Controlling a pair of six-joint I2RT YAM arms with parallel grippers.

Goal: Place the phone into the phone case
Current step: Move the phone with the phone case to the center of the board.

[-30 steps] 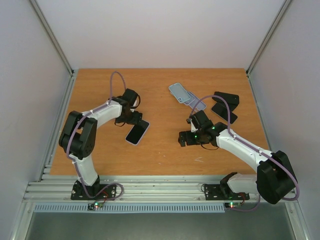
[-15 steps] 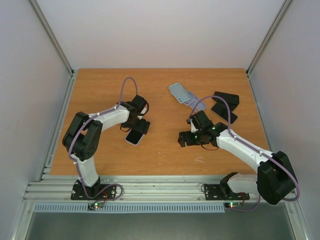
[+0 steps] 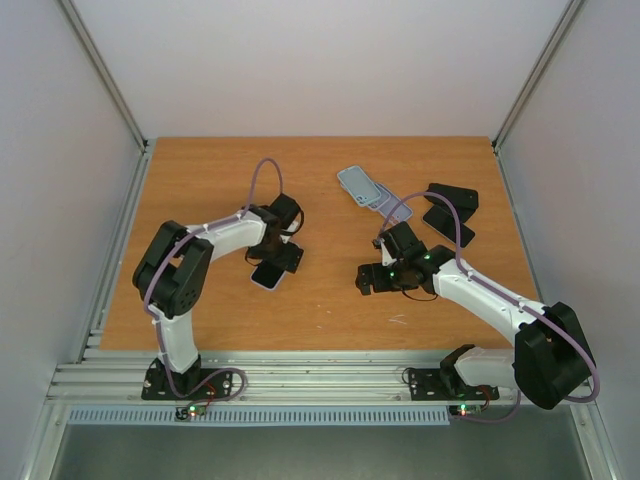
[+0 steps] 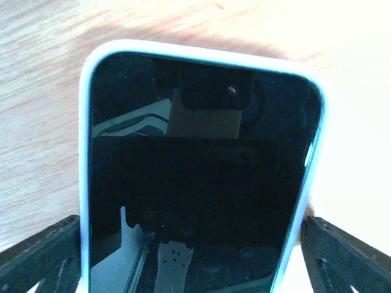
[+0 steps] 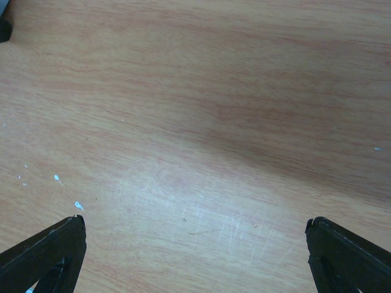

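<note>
Wood counter (image 3: pixel 330 170), walled on three sides, both arm bases at near edge.

Left arm (image 3: pixel 200 240) reaching in to left-centre of counter, bent over the phone. Right arm (image 3: pixel 480 295) stretched toward the middle, wrist low above bare wood.

Two black flat items (image 3: pixel 450 212) at far right of counter, touching or overlapping; cannot tell what they are.

Phone case (image 3: pixel 360 185), pale blue, flat at far centre, just left of the black items, well apart from the phone.

Phone (image 4: pixel 195 171), dark screen up with pale rim, flat on counter at left-centre and not in the case. Mostly hidden under left wrist in top view, only near end showing (image 3: pixel 265 277).

Left claw (image 4: pixel 195 256) spread wide, straddling the phone. One black finger (image 4: pixel 43 253) just outside each long edge. Cannot tell if touching the rim; not clamped on anything.

Right claw (image 5: pixel 195 250) also spread wide, holding nothing, only bare wood between the tips. Near centre of counter in top view (image 3: pixel 368 278), apart from phone and case.

Few white specks (image 5: pixel 78 206) on the wood near the right claw's left tip.
</note>
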